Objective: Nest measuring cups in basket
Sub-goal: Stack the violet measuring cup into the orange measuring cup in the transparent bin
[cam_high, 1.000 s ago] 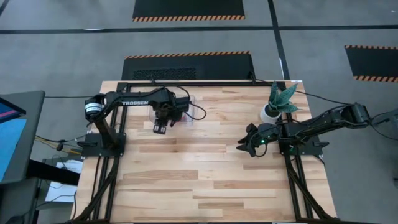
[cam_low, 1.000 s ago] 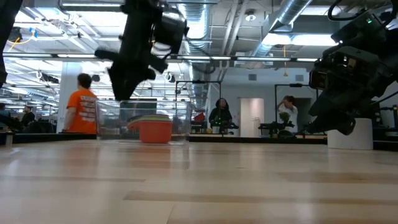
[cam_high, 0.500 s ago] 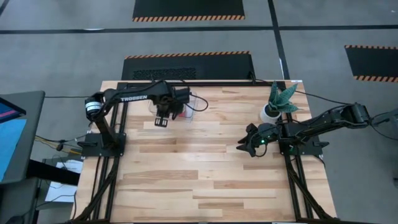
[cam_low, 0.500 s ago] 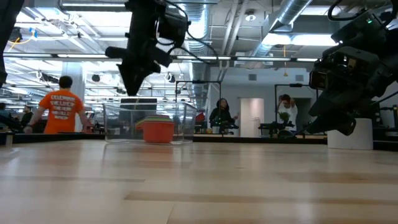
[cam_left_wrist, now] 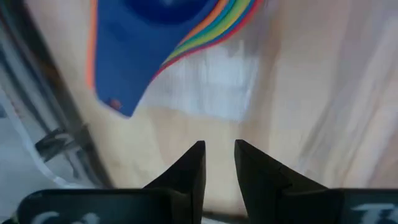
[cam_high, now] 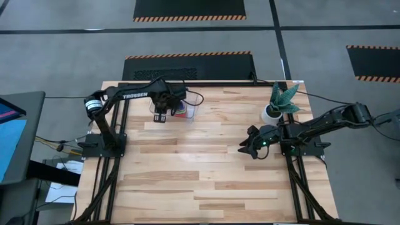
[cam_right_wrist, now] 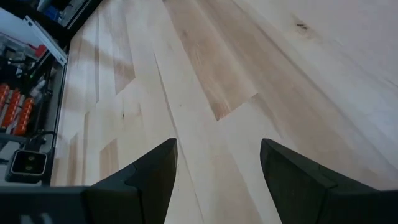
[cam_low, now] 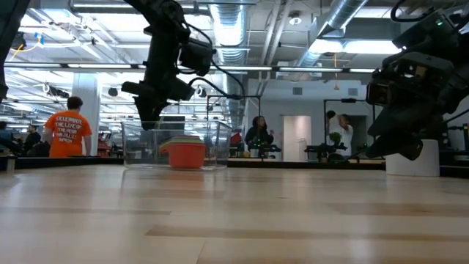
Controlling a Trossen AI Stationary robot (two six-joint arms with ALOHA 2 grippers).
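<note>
Left gripper: nearly closed, a narrow gap between the fingers, nothing held. Hangs over the left end of the basket, toward the table's back-left, reached by the left arm from the left edge. Seen from table height, sits just above the basket's left wall, not touching it.

Cups: stacked one inside another in the basket. From the left wrist, shows dark blue innermost, with thin rims of orange, yellow, green and red fanning out beside it, and a flat blue handle pointing away from the stack. From table height, shows only a red-orange outer cup through the clear wall, with a green and yellow edge on top. Stands upright on the basket floor, right of the gripper.

Behind the table, left to right: person in an orange shirt, back turned; seated person; standing person.

Right gripper: spread wide, empty, bare wood between the fingers. Hovers near the table's right side, well apart from the basket. Just behind it, white plant pot near the back-right corner.
</note>
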